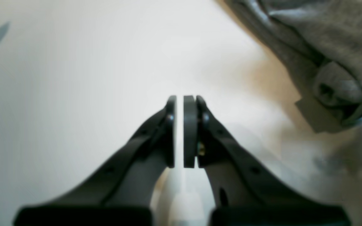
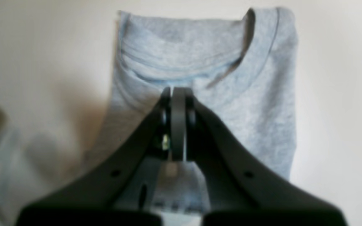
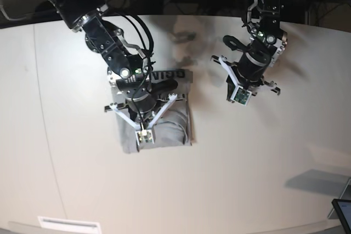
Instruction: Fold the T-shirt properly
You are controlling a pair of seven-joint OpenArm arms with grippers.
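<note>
Grey T-shirt (image 2: 206,103) folded compact, collar showing.

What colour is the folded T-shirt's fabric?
Light heather grey; the T-shirt shows it best in the right wrist view.

The folded light grey cotton T-shirt (image 3: 159,119) lies on the white bench (image 3: 247,179). The right gripper (image 3: 145,135) hangs over it. The left gripper (image 3: 240,96) is beside the shirt, apart from it, over bare bench.
</note>
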